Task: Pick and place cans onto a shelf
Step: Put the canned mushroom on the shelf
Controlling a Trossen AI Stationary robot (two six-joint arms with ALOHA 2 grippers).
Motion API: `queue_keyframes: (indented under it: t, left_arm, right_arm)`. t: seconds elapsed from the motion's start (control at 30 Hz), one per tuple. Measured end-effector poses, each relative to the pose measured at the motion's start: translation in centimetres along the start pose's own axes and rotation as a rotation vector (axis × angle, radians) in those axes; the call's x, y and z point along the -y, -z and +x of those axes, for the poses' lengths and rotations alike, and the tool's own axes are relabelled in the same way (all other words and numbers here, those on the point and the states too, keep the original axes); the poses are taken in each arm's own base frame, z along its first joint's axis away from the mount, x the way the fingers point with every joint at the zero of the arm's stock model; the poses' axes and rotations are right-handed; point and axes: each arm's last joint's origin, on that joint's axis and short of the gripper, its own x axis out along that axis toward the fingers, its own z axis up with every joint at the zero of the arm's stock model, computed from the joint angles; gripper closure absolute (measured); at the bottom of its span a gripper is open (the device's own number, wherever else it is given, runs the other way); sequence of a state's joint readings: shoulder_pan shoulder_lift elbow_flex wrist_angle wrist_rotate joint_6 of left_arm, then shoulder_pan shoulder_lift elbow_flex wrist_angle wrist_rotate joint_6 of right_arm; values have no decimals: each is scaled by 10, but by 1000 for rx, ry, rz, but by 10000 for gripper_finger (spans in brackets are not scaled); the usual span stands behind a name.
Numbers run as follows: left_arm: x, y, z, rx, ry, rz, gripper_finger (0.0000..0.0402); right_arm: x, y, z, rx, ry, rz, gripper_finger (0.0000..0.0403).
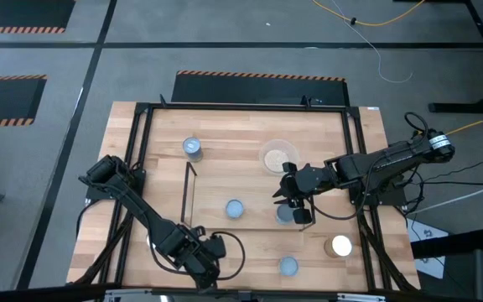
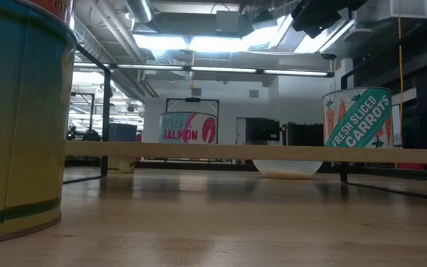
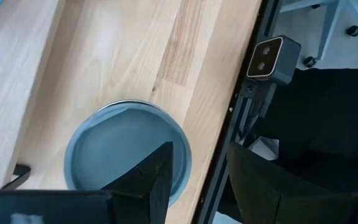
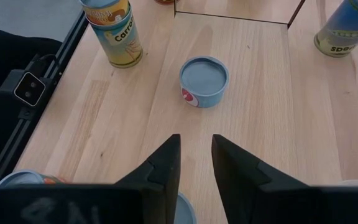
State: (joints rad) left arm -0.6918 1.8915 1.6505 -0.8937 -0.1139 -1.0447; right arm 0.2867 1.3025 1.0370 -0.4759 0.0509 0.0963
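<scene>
Several cans stand upright on the wooden table, among them (image 1: 192, 148), (image 1: 235, 208), (image 1: 288, 267) and a white-topped one (image 1: 340, 246). The wooden shelf (image 1: 186, 195) on thin black rods stands across the middle. My left gripper (image 3: 201, 180) hangs open at the near edge over a blue-silver-topped can (image 3: 126, 149). One finger shows over the can's top and the other past the table's frame. My right gripper (image 4: 194, 168) hovers right of the middle, its fingers a narrow gap apart with nothing between. Another can (image 4: 182, 208) is partly hidden beneath it.
A clear round dish (image 1: 276, 156) with tan contents sits toward the far side. A black frame (image 1: 355, 168) edges the table. A small camera (image 3: 269, 59) is fixed on the near rail beside my left gripper. A short salmon can (image 4: 204, 81) lies ahead of my right gripper.
</scene>
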Motion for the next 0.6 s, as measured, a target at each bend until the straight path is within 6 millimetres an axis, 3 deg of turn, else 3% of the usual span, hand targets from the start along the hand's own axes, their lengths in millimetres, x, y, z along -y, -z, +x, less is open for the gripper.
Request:
queue_keyframes:
  t: [0.6]
  left_arm:
    - [-4,2,0,3,-55,6,257]
  right_arm:
    - [0,0,0,0,0,0,307]
